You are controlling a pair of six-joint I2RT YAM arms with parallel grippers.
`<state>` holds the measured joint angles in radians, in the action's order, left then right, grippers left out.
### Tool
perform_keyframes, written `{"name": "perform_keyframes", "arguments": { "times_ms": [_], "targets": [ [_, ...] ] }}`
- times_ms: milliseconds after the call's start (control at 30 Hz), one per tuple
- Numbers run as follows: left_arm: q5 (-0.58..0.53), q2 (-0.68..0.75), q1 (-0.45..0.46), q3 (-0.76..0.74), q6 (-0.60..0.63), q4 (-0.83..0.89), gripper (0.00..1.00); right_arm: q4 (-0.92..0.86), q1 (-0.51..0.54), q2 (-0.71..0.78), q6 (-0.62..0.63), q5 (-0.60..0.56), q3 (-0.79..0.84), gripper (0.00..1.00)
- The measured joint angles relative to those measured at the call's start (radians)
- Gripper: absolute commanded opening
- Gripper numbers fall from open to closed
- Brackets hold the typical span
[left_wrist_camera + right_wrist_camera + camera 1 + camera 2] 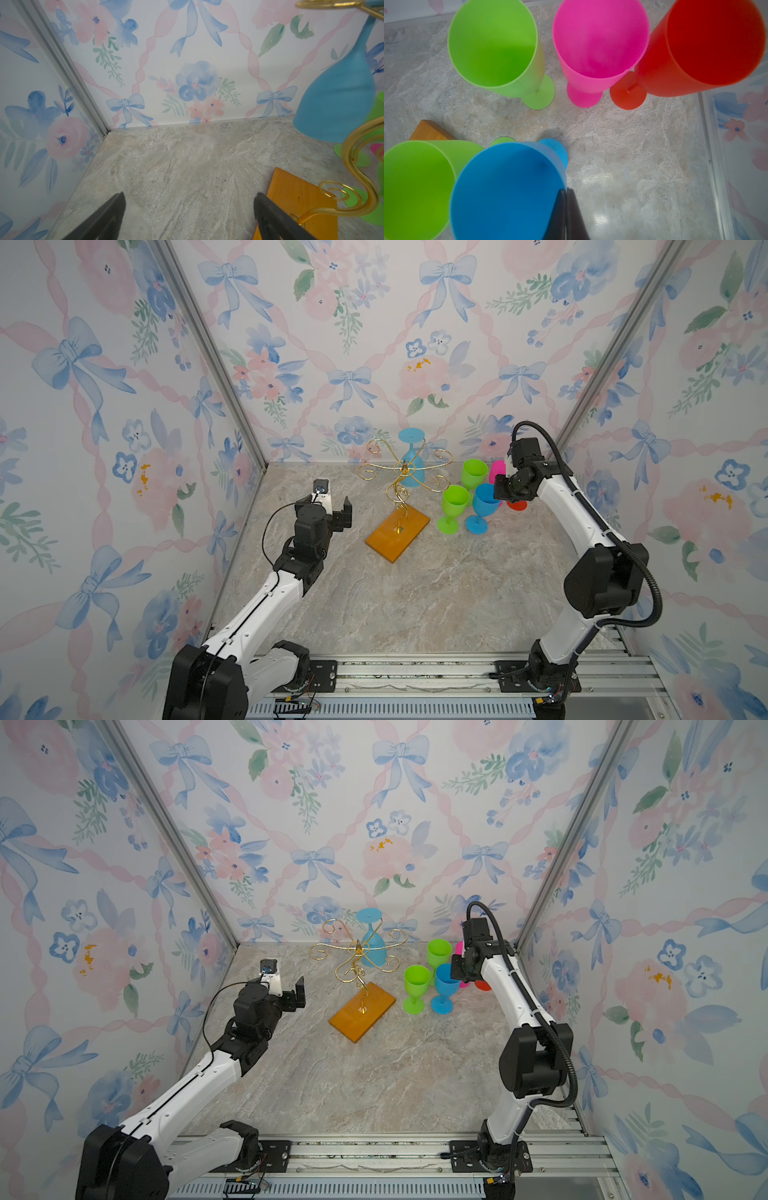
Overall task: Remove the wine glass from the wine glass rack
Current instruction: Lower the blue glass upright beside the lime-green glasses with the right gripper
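We see the blue wine glass hanging upside down, foot up, on the far side of the rack. The left end effector hovers left of the rack, fingers spread and empty. The right end effector is pressed together at the rim of a standing blue glass on the tabletop.

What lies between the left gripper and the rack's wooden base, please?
Only bare table lies between the left gripper and the wooden base, in both top views.
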<state>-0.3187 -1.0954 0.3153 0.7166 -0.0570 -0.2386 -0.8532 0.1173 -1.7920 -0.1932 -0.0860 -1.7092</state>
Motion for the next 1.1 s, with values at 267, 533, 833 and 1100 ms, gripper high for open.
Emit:
{"name": "perform_keyframes", "arguments": {
  "times_ms": [267, 533, 833, 1100],
  "targets": [
    [0.014, -0.015, -0.018, 0.000, -0.001, 0.000, 0.98, 0.021, 0.000, -0.008, 0.000, 0.003, 0.000, 0.00],
    [0.021, -0.015, -0.023, 0.000, -0.008, 0.000, 0.98, 0.029, 0.000, -0.017, 0.001, 0.003, 0.000, 0.00],
    [0.023, -0.015, -0.034, 0.000, -0.008, 0.000, 0.98, 0.029, 0.000, -0.018, 0.001, 0.003, 0.000, 0.01],
    [0.029, -0.015, -0.035, 0.000, -0.008, 0.000, 0.98, 0.047, 0.000, -0.018, 0.002, 0.003, 0.018, 0.03]
  ]
}}
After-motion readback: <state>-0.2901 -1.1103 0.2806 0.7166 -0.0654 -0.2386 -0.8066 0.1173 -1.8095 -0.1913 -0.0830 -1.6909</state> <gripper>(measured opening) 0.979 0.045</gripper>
